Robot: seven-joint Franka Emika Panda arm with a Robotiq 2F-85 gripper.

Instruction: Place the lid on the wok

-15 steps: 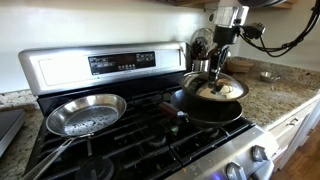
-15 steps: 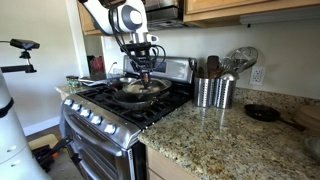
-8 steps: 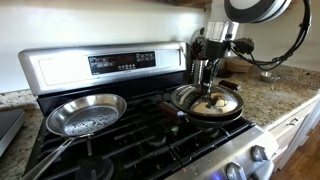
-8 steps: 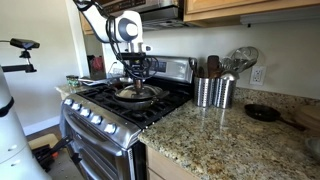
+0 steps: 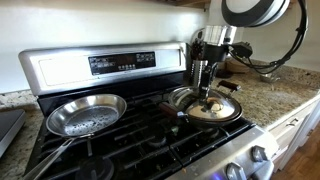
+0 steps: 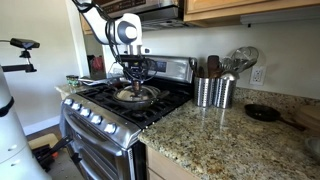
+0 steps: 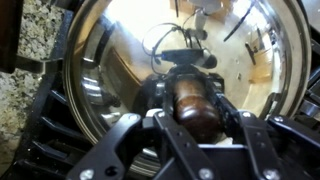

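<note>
The shiny metal lid lies over the black wok (image 5: 178, 104) on the stove's burner nearest the counter. It also shows in an exterior view (image 6: 138, 96). My gripper (image 5: 208, 97) comes straight down onto the lid's centre. In the wrist view my gripper (image 7: 196, 108) has its fingers (image 7: 150, 110) shut on the lid's brown knob (image 7: 196, 98), with the metal lid (image 7: 120, 50) filling the picture. The lid hides the inside of the wok.
A shiny silver pan (image 5: 86, 114) sits on the neighbouring burner. Two metal utensil holders (image 6: 213, 91) stand on the granite counter (image 6: 220, 135) beside the stove, and a small dark dish (image 6: 263, 113) lies further along. The stove's control panel (image 5: 120, 62) rises behind.
The gripper has lowered the lid from a tilted hold above the wok down onto it. In the last half second it moved down and sideways.
</note>
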